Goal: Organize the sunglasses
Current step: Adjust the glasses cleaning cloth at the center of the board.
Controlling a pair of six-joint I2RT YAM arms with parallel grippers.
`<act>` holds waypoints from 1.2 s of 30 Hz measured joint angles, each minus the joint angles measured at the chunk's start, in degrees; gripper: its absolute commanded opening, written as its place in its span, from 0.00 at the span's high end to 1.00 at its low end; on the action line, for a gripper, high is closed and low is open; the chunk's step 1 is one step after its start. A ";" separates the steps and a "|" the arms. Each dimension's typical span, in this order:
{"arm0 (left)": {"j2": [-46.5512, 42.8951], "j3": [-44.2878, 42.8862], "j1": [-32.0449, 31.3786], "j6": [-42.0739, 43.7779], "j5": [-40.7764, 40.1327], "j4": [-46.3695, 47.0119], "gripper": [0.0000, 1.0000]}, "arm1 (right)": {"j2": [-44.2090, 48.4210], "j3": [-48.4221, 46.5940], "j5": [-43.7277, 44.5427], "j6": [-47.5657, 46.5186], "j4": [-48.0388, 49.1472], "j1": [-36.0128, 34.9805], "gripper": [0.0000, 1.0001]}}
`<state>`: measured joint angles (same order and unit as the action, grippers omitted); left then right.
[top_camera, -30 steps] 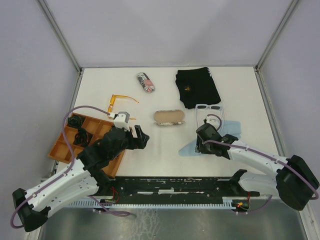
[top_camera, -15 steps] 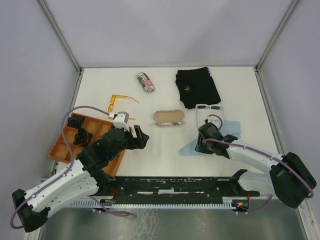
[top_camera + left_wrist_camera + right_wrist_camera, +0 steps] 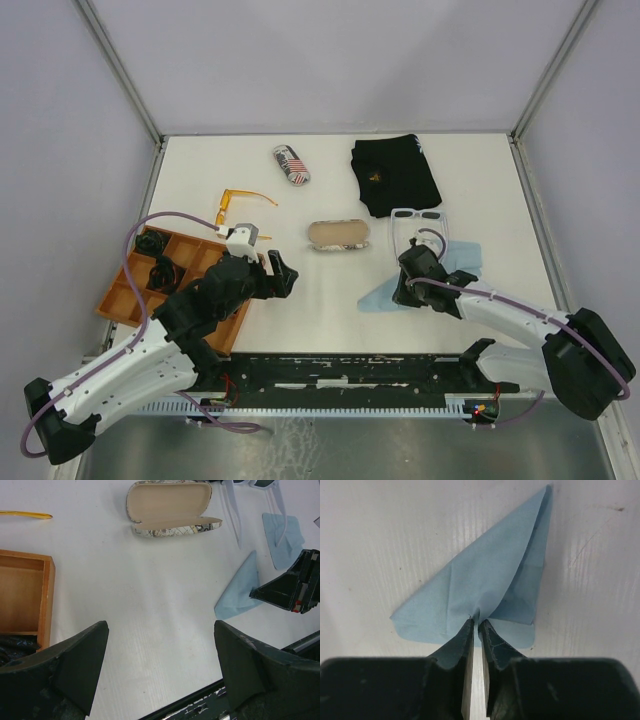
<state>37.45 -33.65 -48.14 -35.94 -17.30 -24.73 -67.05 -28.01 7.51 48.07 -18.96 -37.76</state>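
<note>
- The white sunglasses [image 3: 419, 216] are laid just right of the open glasses case [image 3: 338, 236]. The front's long axis is set left to right, and the arms are pointed toward the near edge, one of them over a light blue cloth [image 3: 462, 256].
- The orange sunglasses [image 3: 226, 205] are laid left of the case and slightly beyond it. The front is run near to far, and the arms are pointed right, toward the case.
- The right gripper [image 3: 476, 622] is lowered to the table [image 3: 150, 580] right of the case and nearer than it. Its fingers are pinched tight on a folded blue cloth [image 3: 480, 580].
- The left gripper [image 3: 160, 627] is held spread wide and empty over the table, near-left of the case and beside the wooden tray [image 3: 47, 600].
- Against the picture from a second ago, both pairs are found unmoved; only a slight shift of the right wrist is seen.
</note>
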 measured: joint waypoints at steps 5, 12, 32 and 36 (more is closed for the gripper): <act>-0.02 0.00 0.00 0.00 0.04 0.00 0.08 | 2.69 -0.04 0.00 -0.96 -0.17 0.00 0.92; -0.02 0.00 0.00 0.00 0.92 0.00 0.09 | 2.75 -0.92 -1.53 -2.36 -0.22 0.00 1.00; -1.42 0.09 0.00 0.00 0.90 -0.28 0.09 | -16.17 -14.43 -10.40 -2.03 9.79 0.00 1.00; -1.53 0.07 0.00 0.00 0.90 -0.50 0.09 | -21.62 -17.86 -10.27 -2.10 11.39 0.00 1.00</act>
<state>35.92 -33.58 -48.14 -35.94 -16.40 -25.23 -88.66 -45.87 -2.76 45.98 -7.57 -37.76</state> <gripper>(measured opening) 0.908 0.006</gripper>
